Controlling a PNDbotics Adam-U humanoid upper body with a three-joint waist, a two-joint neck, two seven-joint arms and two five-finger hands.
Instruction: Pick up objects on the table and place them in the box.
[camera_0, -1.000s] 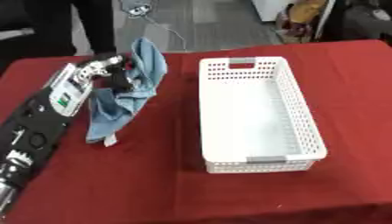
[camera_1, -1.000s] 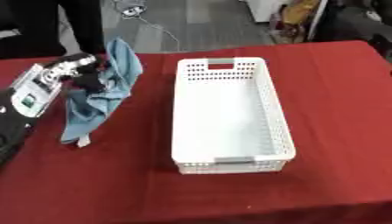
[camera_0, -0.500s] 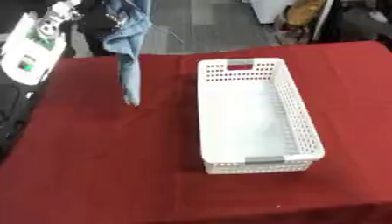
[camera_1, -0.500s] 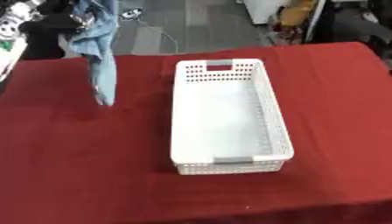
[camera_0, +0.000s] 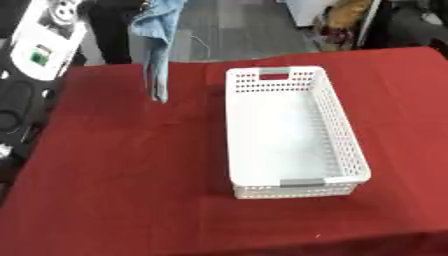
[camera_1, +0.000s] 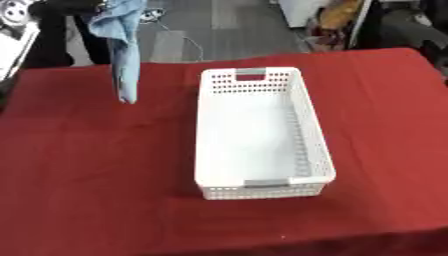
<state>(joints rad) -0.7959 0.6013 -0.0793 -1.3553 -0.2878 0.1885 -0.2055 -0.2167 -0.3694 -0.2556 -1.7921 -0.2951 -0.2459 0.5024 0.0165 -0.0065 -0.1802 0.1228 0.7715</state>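
A blue cloth (camera_0: 157, 55) hangs in a long strip from the top edge of the view, its lower end above the far left of the red table (camera_0: 131, 175). My left hand (camera_1: 74, 6) shows only as a dark shape at the top edge, closed on the cloth's upper end. Its forearm with a white panel (camera_0: 39, 35) rises along the left side. The white perforated box (camera_0: 234, 125) stands right of centre, long side running away from me, with nothing inside. The cloth hangs left of the box's far end. My right hand is out of sight.
The black left arm (camera_0: 13, 115) runs down the left edge over the table. A person's dark legs (camera_0: 109, 35) stand behind the far table edge. Grey floor and clutter (camera_0: 341, 20) lie beyond the table.
My left arm has risen with the blue cloth, taking it fully off the table; the hand is now at the top edge.
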